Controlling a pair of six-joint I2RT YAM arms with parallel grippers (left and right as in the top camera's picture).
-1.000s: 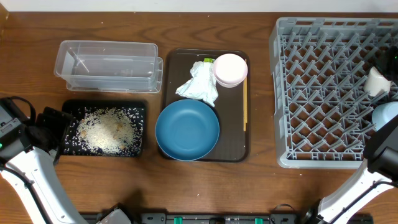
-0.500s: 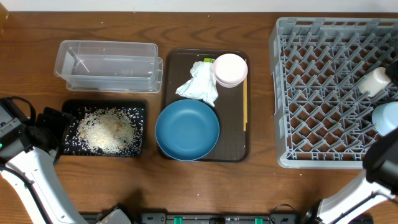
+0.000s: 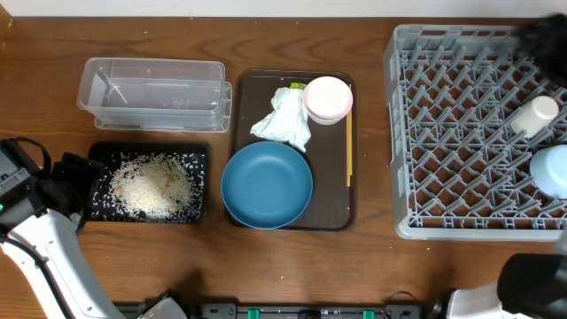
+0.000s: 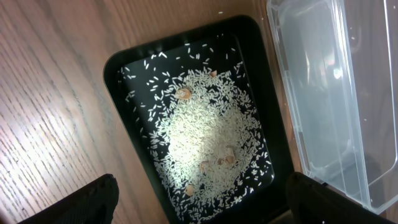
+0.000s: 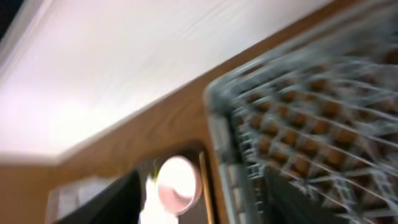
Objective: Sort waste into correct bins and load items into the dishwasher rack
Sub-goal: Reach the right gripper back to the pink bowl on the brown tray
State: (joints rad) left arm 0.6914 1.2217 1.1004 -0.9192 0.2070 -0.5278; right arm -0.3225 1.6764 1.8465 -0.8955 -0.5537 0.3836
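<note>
The grey dishwasher rack (image 3: pixel 461 133) fills the right side, holding a small white piece (image 3: pixel 536 115) and a small light blue bowl (image 3: pixel 551 170) near its right edge. My right gripper (image 5: pixel 202 199) is open and empty in a blurred right wrist view of the rack (image 5: pixel 298 106) and the pinkish-white cup (image 5: pixel 177 183). Overhead, the cup (image 3: pixel 328 99), crumpled napkin (image 3: pixel 283 120), green-yellow wrapper (image 3: pixel 297 86), chopsticks (image 3: pixel 348 151) and large dark blue bowl (image 3: pixel 266 184) lie on the brown tray. My left gripper (image 4: pixel 205 208) hangs open over the black tray (image 4: pixel 124 93) of rice (image 4: pixel 205 137).
The clear container (image 3: pixel 151 93) stands behind the black tray (image 3: pixel 199 159), and its wall (image 4: pixel 329 93) shows in the left wrist view. The brown serving tray (image 3: pixel 337 208) sits mid-table. A dark blur of my right arm (image 3: pixel 542 31) crosses the rack's back right corner.
My right gripper has opened and let go of the small white piece, which now lies in the rack. The right arm has swung away fast. The left arm has not moved.
</note>
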